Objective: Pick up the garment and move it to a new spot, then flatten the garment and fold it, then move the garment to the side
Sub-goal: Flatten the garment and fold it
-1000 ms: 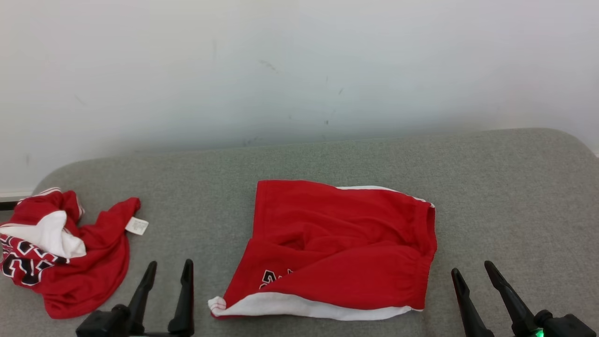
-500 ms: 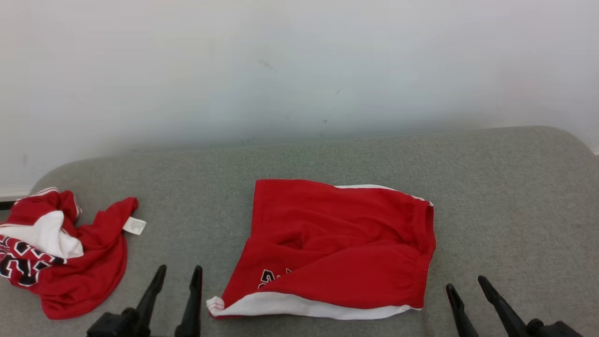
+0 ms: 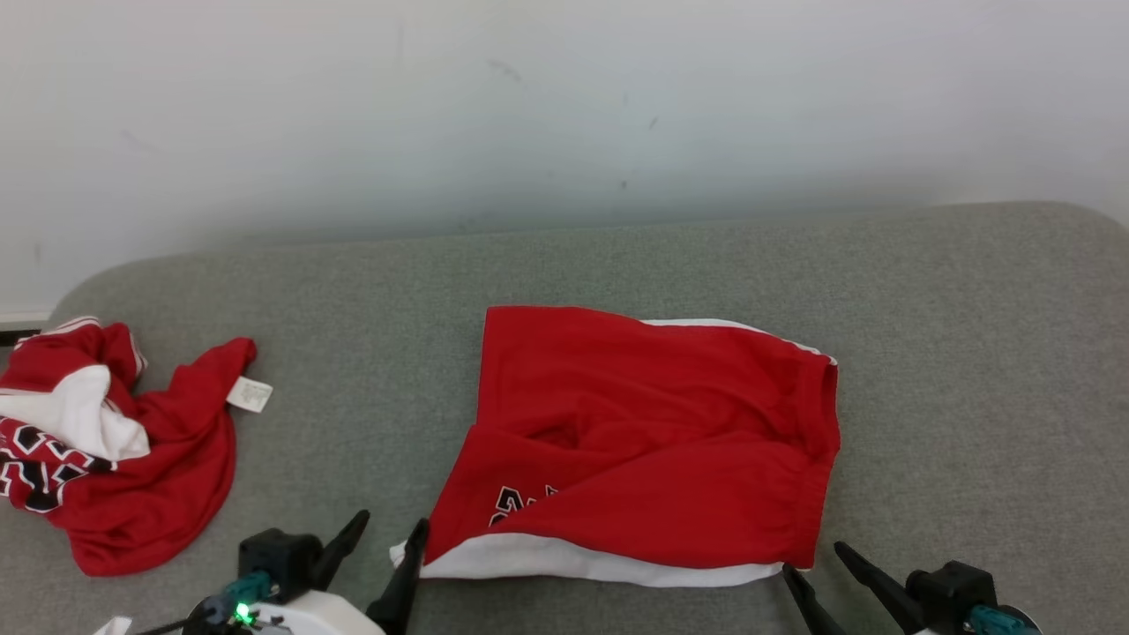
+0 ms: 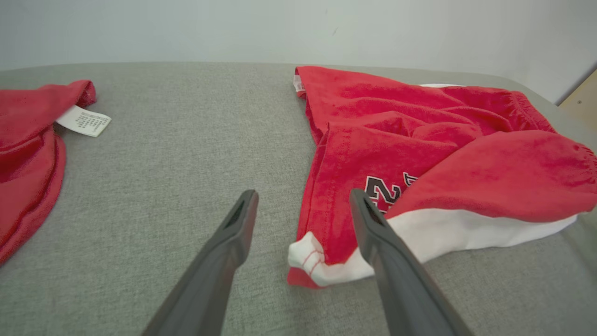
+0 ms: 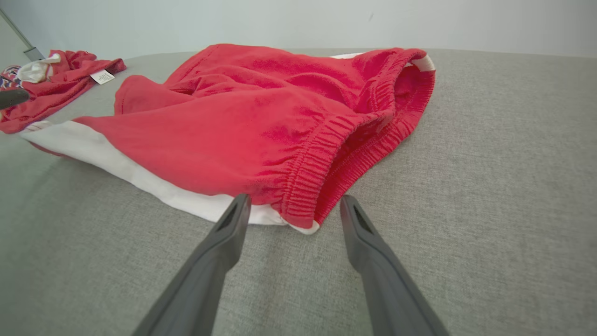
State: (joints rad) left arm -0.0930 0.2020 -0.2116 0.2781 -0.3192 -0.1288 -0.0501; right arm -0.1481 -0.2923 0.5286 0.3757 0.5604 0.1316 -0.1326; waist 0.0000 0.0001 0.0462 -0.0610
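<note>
Spreading fingers, left: the left gripper (image 4: pixel 303 193) stands wide open and holds nothing. The white-trimmed corner of the red shorts (image 4: pixel 419 154) lies just ahead of its tips, between them.
Right fingers: the right gripper (image 5: pixel 295 199) is equally wide and empty. The corner of the gathered waistband (image 5: pixel 317 154) sits just beyond its tips.
Near edge: a white band (image 3: pixel 582 560) runs along the shorts' hem from one pair of fingers to the other.
Open room: bare grey cushion (image 3: pixel 353 353) lies outward of the right fingers, outward of the left fingers, and beyond the shorts up to the wall (image 3: pixel 564 106).
Textures: the cushion is coarse woven cloth with rounded corners. The shorts are soft fleecy knit with ruched elastic. The fingers are dark, smooth and tapering.
Shorts' look: they are red and roughly rectangular. A top layer is folded diagonally and half covers the black-and-white numerals. A hollow wrinkle sits mid-cloth.
Far left: a crumpled red garment (image 3: pixel 132 459) with a white care tag (image 3: pixel 250 393) lies well apart from the left fingers.
</note>
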